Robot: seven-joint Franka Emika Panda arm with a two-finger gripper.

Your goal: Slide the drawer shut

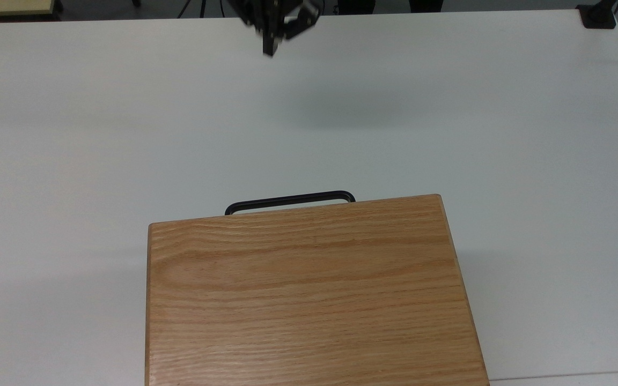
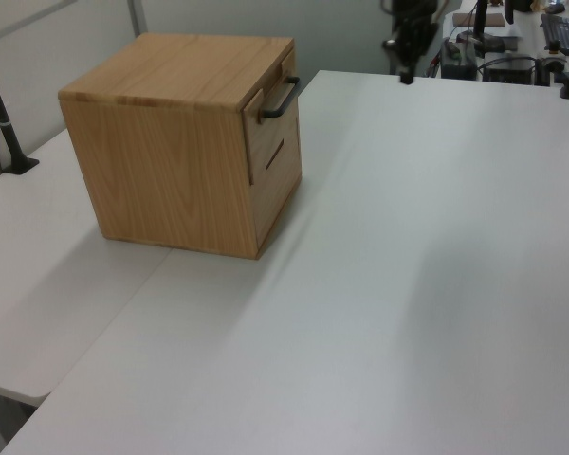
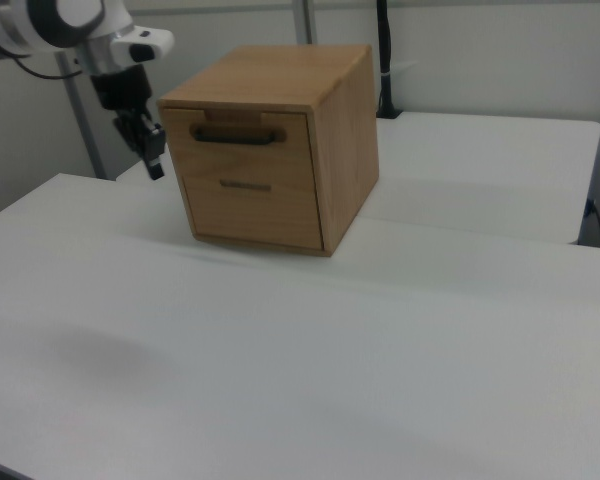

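The gripper (image 1: 269, 45) hangs above the table (image 1: 73, 134), well apart from the cabinet (image 1: 309, 289), its 2 fingers pressed together into 1 point. The right view shows the drawer (image 3: 252, 145) flush in the cabinet front, its black handle (image 3: 238, 137) across the top; the top view shows just that handle past the lid. The arm (image 3: 60, 25) tilts the gripper downward.
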